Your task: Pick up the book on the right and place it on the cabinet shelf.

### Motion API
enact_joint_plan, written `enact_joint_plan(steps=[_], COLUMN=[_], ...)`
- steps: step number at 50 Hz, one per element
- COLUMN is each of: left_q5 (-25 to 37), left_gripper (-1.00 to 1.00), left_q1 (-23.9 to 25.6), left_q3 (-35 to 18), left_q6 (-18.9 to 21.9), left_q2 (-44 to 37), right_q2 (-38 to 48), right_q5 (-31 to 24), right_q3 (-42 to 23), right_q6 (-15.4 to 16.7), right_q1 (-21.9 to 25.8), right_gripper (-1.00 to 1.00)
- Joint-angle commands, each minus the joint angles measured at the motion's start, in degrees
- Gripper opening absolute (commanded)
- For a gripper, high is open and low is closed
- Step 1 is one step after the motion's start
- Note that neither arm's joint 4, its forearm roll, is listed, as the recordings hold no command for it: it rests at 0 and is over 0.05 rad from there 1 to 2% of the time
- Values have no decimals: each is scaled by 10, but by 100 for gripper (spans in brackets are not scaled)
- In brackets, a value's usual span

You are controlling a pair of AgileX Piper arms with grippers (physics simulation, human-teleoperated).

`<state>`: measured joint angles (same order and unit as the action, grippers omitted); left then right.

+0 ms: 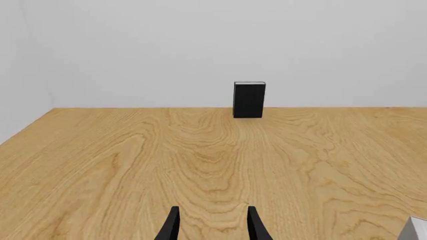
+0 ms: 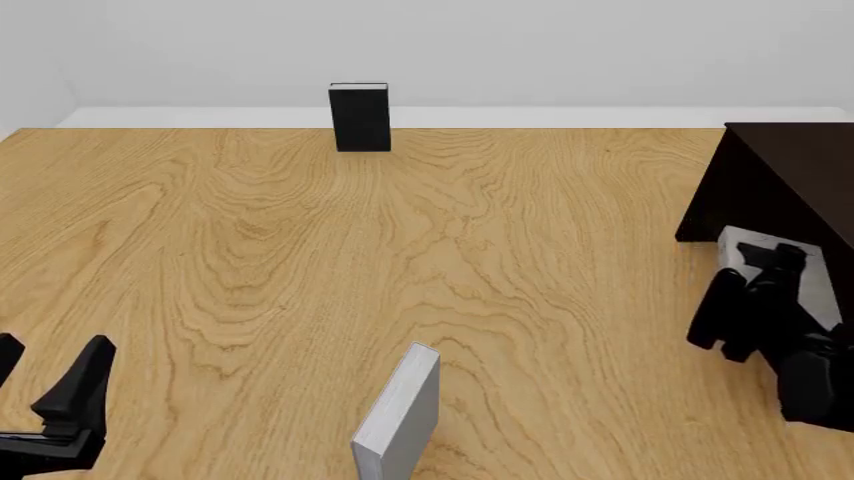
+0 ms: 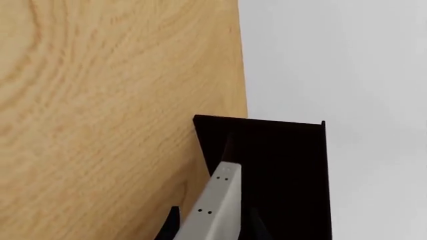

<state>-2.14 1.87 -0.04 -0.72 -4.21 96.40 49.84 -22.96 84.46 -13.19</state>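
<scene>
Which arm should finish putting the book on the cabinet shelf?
Right. Its hand is already shut on the book, right at the cabinet. The left hand sits open and empty at the table's near left corner.

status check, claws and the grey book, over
Right claw shut on grey book, held at the cabinet opening. Left claw open, idle, low over the table. Nothing seen blocking the cabinet.

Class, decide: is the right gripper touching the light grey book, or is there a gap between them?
Touching. The right wrist view shows the light grey book clamped between the right gripper fingers, both pressed against its faces, in front of the dark cabinet.
</scene>
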Motion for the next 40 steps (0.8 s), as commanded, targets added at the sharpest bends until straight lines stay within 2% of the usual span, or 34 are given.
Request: enact_joint_plan(steps=[1,27,40], left_q5=[0,-4,-9], left_gripper=[100,100,100], left_q1=[0,2,3], left_q3=[0,0,0], left_q6=[0,1,1], left_q2=[0,-4,-9], right_q2=[-9,-44,-56], right_q5=[-1,-48,-58], right_q3=[1,-5,8], right_q6=[-2,-24,-20], right_q1=[15,63,46], right_gripper=[100,100,100])
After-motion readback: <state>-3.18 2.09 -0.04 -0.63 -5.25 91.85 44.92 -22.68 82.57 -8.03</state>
